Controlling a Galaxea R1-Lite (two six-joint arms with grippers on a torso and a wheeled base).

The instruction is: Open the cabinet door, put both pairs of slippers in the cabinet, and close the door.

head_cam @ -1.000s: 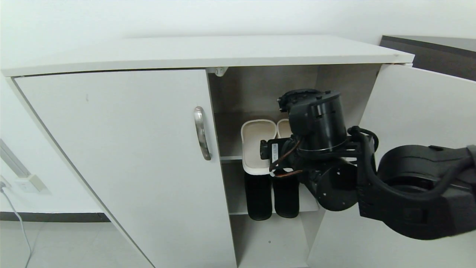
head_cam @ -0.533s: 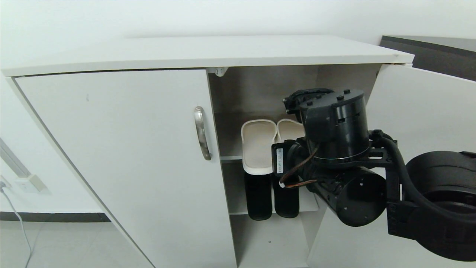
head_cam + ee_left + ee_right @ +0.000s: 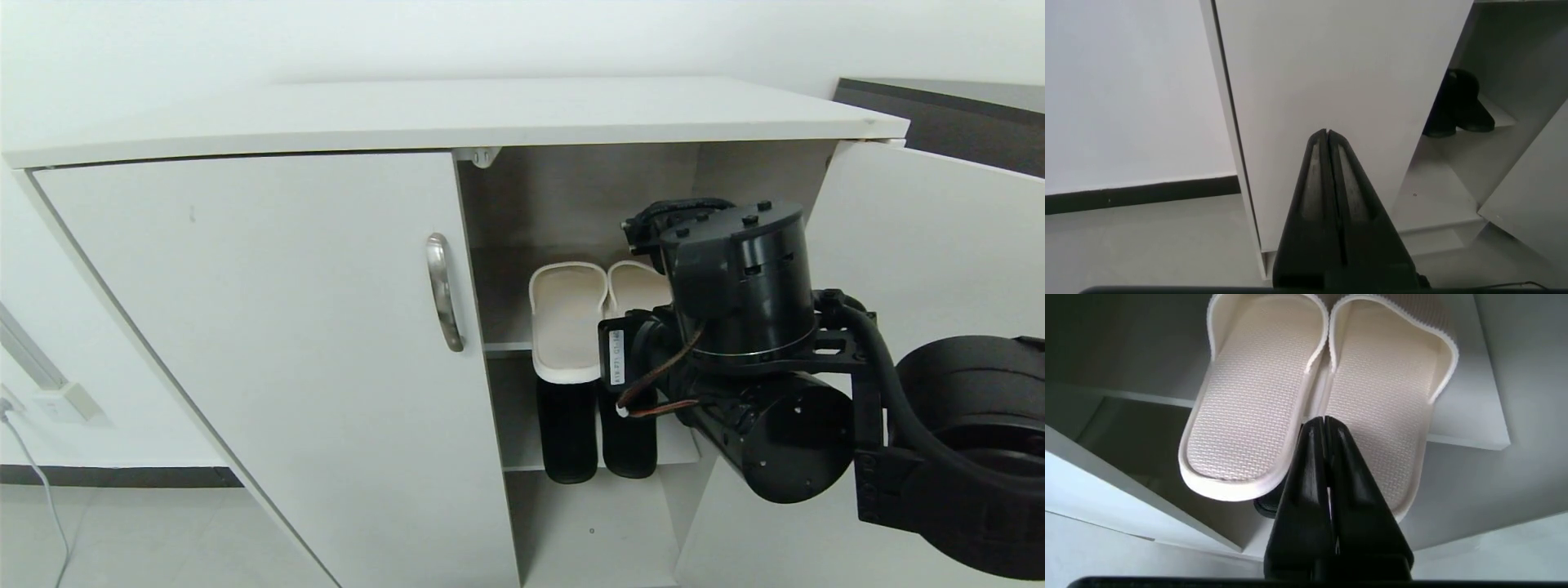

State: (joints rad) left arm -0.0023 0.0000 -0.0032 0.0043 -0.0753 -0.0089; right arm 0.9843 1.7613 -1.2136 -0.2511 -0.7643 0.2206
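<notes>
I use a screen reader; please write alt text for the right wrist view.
The right gripper, jaws nearly shut and most likely gripping something, sits in front of a pair of white slippers lying side by side on a cabinet shelf, their heels overhanging its front edge.

Cream slippers (image 3: pixel 1257 400), finely dimpled, are pictured with black slippers (image 3: pixel 567 433), a white cabinet (image 3: pixel 245 310) and its silver handle (image 3: pixel 441 290).

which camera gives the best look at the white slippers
The right wrist view: the white slippers lie side by side on the upper shelf, close up, ends over its edge. In the head view the right arm hides part of one. The left wrist view faces the closed door and black slippers.
</notes>
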